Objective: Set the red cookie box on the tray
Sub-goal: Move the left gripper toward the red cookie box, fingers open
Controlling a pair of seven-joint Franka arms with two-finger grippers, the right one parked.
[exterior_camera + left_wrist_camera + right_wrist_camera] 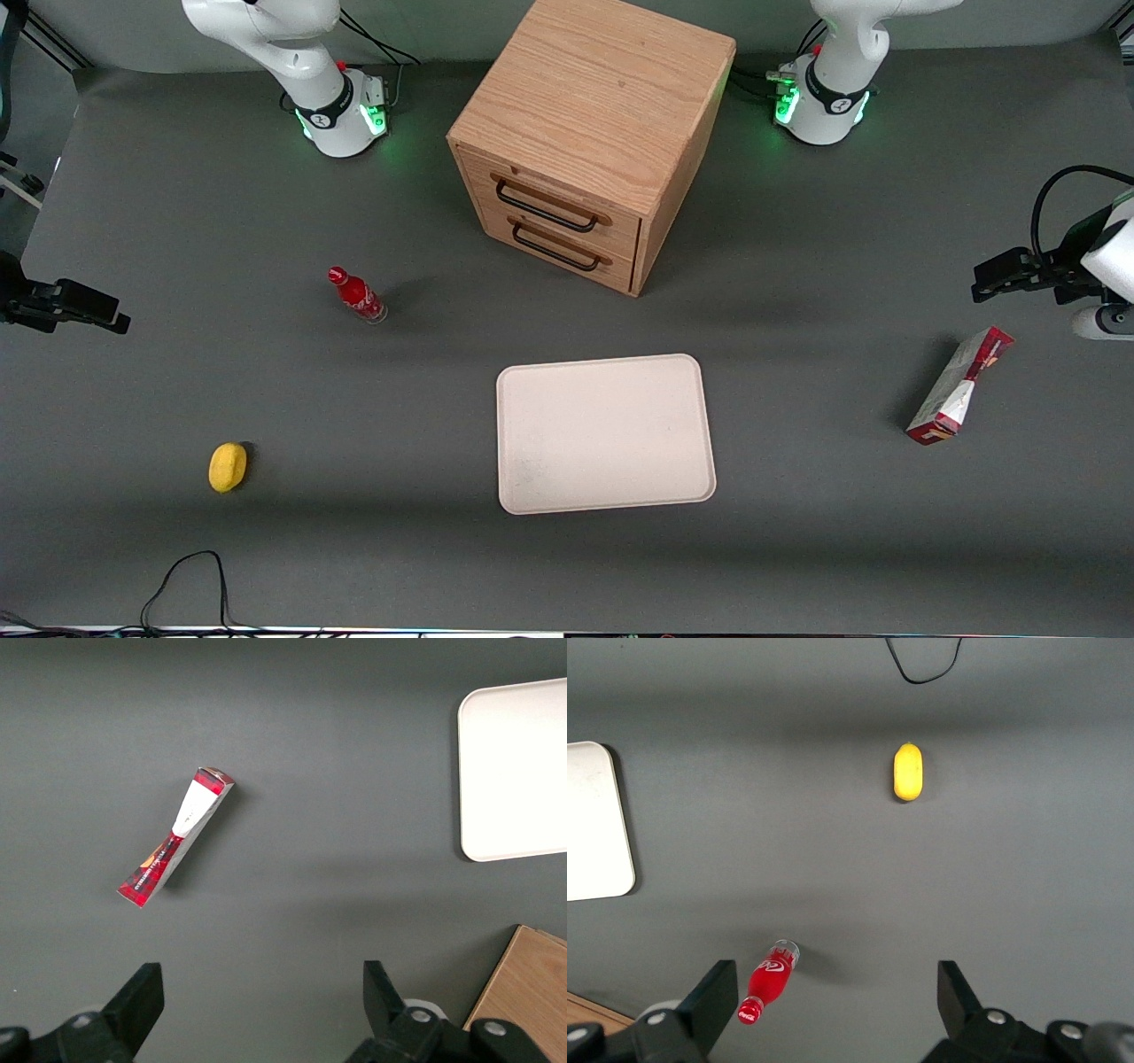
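Gripper hovers above the table, fingers spread wide, holding nothing. Red cookie box lies on the table toward the working arm's end, well apart from the tray, long axis roughly one-to-seven o'clock.

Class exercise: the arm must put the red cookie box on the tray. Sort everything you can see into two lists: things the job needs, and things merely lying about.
Needed for the job:
- red cookie box, lying on the table
- tray, bare
- end effector, open, above the table near the box

Just lying about:
- red bottle
- yellow lemon-like object
- wooden drawer cabinet
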